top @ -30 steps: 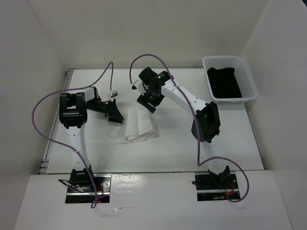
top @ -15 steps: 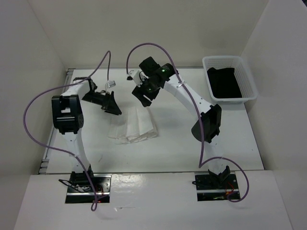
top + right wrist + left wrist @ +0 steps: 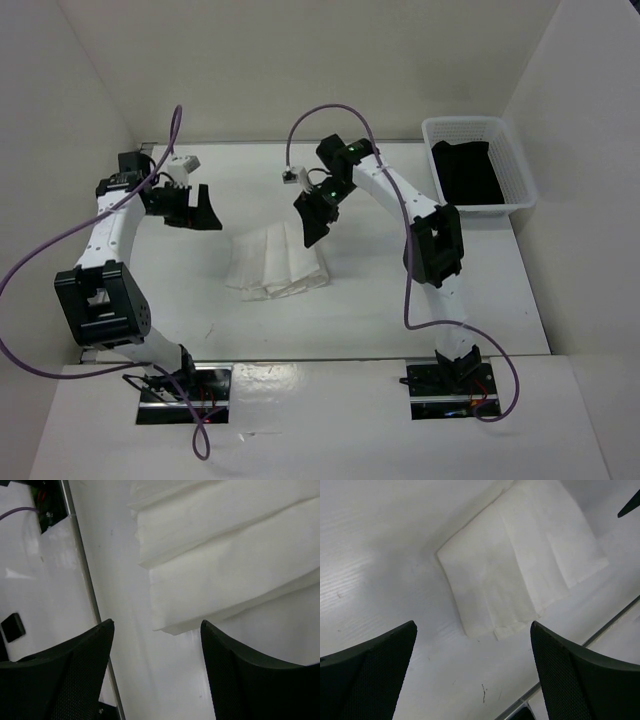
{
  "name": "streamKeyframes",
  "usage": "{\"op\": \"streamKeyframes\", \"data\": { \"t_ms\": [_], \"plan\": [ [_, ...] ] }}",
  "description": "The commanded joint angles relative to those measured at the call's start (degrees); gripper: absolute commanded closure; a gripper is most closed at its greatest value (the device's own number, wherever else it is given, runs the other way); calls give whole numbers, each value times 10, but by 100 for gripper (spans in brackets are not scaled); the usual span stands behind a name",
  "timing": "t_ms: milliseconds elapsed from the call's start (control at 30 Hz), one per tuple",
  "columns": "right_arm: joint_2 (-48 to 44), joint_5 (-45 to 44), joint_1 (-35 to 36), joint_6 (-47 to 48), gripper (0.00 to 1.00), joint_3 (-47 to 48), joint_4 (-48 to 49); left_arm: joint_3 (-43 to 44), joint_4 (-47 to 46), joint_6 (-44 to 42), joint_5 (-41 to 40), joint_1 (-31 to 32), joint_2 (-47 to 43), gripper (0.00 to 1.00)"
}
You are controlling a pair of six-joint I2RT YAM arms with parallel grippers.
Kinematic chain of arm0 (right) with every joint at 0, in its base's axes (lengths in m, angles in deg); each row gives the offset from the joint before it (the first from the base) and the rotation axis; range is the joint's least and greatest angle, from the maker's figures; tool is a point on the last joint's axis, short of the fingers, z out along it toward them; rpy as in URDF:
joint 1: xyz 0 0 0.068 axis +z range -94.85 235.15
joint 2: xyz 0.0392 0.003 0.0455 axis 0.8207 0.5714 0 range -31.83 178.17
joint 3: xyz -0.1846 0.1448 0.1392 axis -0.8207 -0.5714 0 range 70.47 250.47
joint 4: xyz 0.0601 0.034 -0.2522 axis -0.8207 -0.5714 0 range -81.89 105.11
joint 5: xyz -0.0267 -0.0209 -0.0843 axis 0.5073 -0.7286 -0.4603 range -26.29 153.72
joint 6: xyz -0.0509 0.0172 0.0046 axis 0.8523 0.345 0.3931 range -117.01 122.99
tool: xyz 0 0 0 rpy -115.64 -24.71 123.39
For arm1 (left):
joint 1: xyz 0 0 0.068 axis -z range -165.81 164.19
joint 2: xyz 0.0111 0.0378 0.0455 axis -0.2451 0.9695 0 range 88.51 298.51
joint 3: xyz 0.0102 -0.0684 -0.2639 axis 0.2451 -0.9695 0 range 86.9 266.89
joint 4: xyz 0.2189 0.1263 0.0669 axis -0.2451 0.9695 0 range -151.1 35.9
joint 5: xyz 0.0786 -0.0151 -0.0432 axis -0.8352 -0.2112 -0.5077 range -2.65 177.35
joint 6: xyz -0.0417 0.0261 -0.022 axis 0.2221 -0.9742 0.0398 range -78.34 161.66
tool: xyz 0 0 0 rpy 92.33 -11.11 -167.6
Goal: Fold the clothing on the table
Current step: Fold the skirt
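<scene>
The clothing (image 3: 278, 262) lies on the table (image 3: 400, 300) as a folded white stack, left of centre. My left gripper (image 3: 195, 207) hangs open to the upper left of it, apart from the fabric. In the left wrist view the clothing (image 3: 520, 565) lies flat ahead of the left gripper (image 3: 472, 625), with nothing between the fingers. My right gripper (image 3: 312, 218) is open just above the stack's far right corner. In the right wrist view the layered edge of the clothing (image 3: 235, 555) lies beyond the right gripper (image 3: 157, 623), which holds nothing.
A white mesh basket (image 3: 520, 170) at the back right holds a black garment (image 3: 465, 172). White walls enclose the table. A metal strip (image 3: 100, 310) runs along its left edge. Purple cables loop above both arms.
My left gripper has pulled back from the clothing's left edge toward the far left and opened wider. My right gripper has shifted toward the stack's far right corner.
</scene>
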Motion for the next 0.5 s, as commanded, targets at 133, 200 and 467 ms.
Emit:
{"op": "streamKeyframes", "data": {
  "t_ms": [133, 200, 467],
  "plan": [
    [52, 143, -7, 56, 25, -41, -20, -67, -37, 14, -15, -24, -2, 0],
    [52, 150, -7, 56, 25, -33, -20, -73, -37, 14, -22, -24, -2, 0],
    [58, 161, -7, 56, 25, -20, -20, -95, -37, 3, -16, -24, 15, 0]
  ]
}}
